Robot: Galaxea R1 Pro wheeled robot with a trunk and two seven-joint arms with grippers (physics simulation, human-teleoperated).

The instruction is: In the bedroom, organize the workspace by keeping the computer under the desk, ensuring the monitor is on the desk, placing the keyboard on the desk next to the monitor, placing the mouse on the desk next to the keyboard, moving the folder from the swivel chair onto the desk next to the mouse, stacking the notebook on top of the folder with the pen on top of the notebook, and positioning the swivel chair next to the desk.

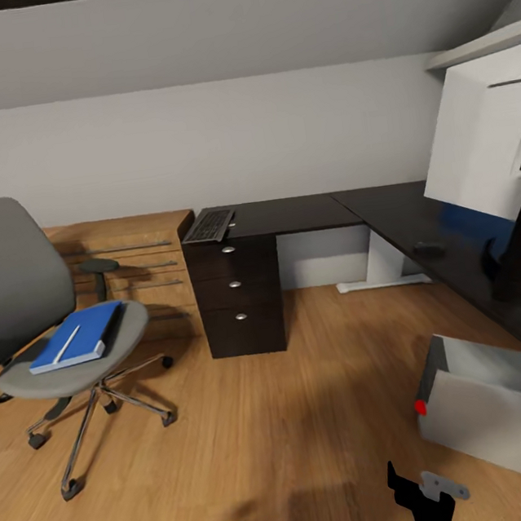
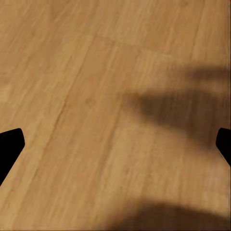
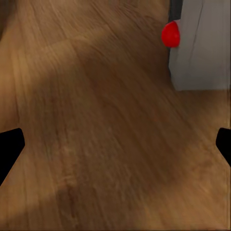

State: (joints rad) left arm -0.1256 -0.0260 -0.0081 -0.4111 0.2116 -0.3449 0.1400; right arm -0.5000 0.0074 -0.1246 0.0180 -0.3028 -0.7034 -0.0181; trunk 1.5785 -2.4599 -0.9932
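Our left claw (image 2: 115, 144) hangs spread wide over bare wood floor (image 2: 96, 72), holding nothing. Our right claw (image 3: 115, 144) is equally wide and empty above the floor, near the grey computer case (image 3: 204, 43) with its red button (image 3: 170, 34), which lies below the desk's (image 1: 304, 214) right wing. The keyboard (image 1: 209, 226) sits at the desk's left end, the mouse (image 1: 429, 251) on the right wing near the monitor (image 1: 483, 141). On the chair (image 1: 67, 352) seat lies the folder (image 1: 81, 333), notebook and pen (image 1: 67, 344) on it.

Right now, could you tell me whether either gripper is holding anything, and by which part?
Nothing is held: the left gripper and right gripper are both open over bare floor.
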